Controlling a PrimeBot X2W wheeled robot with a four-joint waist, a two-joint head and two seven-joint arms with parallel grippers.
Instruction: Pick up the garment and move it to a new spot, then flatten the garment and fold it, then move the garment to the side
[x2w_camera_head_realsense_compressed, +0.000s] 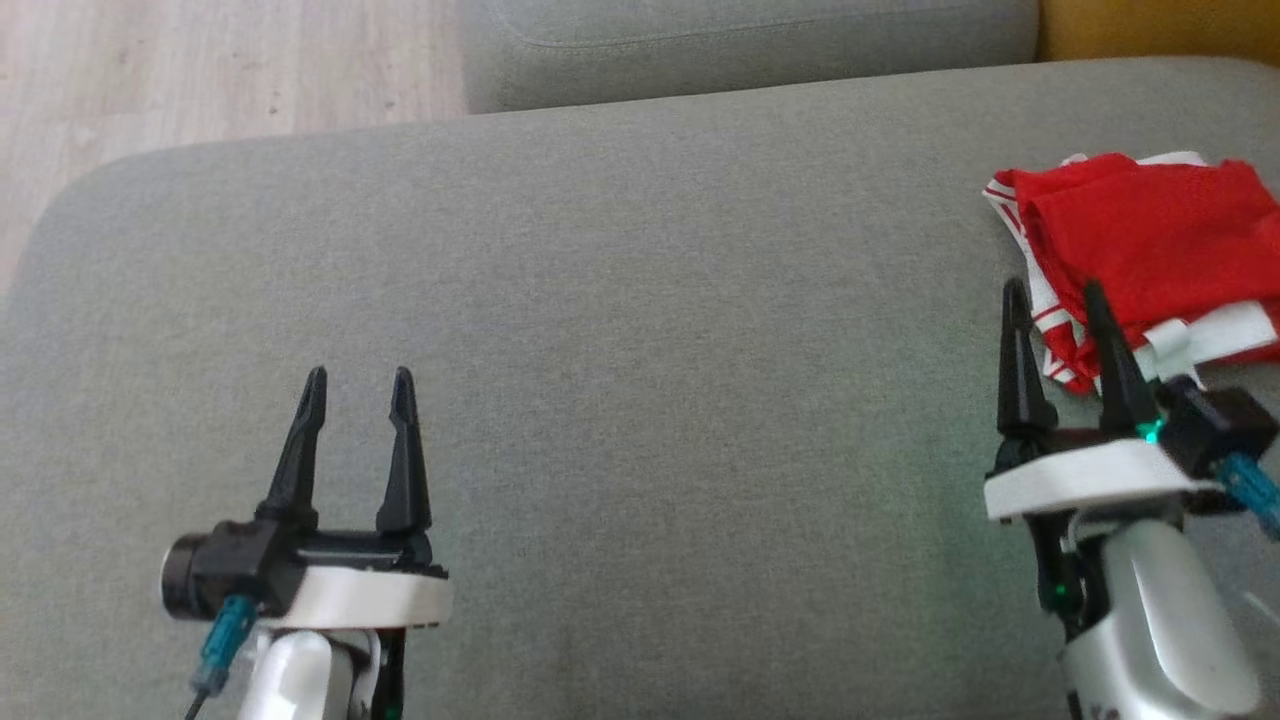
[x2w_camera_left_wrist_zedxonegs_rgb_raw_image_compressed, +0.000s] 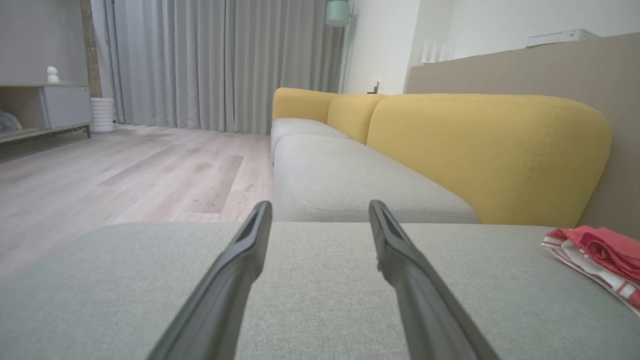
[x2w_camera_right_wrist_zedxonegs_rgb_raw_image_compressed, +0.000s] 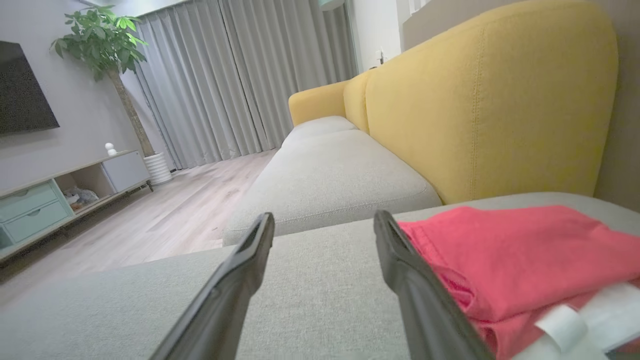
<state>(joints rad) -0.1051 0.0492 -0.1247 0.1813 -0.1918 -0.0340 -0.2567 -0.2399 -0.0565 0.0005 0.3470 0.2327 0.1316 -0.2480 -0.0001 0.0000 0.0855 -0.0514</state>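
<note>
While folded on the sofa cushion (x2w_camera_head_realsense_compressed: 640, 300), red garment (x2w_camera_head_realsense_compressed: 1150, 230) just beside right gripper (x2w_camera_head_realsense_compressed: 1053, 290), fingers spread, empty; left gripper (x2w_camera_head_realsense_compressed: 360, 375) well apart, likewise.

Bright red garment (x2w_camera_head_realsense_compressed: 1150, 230) there, white edging with thin red stripes. Plain grey seat cushion (x2w_camera_head_realsense_compressed: 640, 300), faint weave. Mustard yellow backrest (x2w_camera_left_wrist_zedxonegs_rgb_raw_image_compressed: 480, 150). Pale wood-grain floor (x2w_camera_head_realsense_compressed: 200, 70), light grey curtains (x2w_camera_left_wrist_zedxonegs_rgb_raw_image_compressed: 200, 60). Black fingers (x2w_camera_head_realsense_compressed: 405, 470) and white bodies (x2w_camera_head_realsense_compressed: 350, 598) on left gripper (x2w_camera_head_realsense_compressed: 360, 385) and right gripper (x2w_camera_head_realsense_compressed: 1055, 295), teal cable plug (x2w_camera_head_realsense_compressed: 225, 635) on each
</note>
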